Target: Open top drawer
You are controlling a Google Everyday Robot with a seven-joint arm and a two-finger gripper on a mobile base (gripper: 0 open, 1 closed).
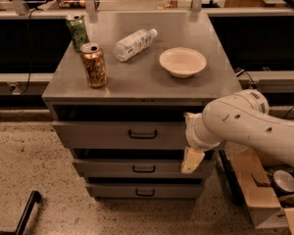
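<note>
The top drawer is the tallest grey front of three under the grey metal cabinet top, with a small black pull handle at its centre. A dark gap shows above its front. My gripper hangs at the end of the white arm, in front of the right end of the top drawer's front and reaching down over the second drawer. It is to the right of the handle and apart from it. It holds nothing that I can see.
On the cabinet top stand a brown can, a green can, a lying plastic bottle and a white bowl. The bottom drawer is lowest. A cardboard box stands on the floor at right.
</note>
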